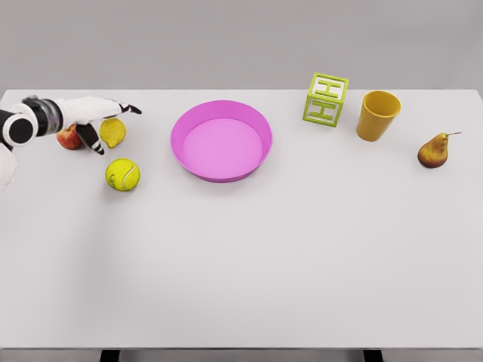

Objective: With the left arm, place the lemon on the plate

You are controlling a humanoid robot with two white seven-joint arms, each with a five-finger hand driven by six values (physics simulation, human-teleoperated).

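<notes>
Left hand (102, 121) is over by the bench's (241, 264) far left corner, fingers spread and sitting right over the lemon (114, 133), not closed on it. An apple (69, 138) is tucked behind the wrist, with a tennis ball (122, 174) just nearer. The pink plate (221, 140) sits mid-bench toward the far edge; a green block (325, 99), cup (377, 115) and pear (434, 151) are off toward the far right corner.

Light was bright, even and diffuse; the table (249, 264) showed only faint soft shadows, no glare, sharp throughout.
</notes>
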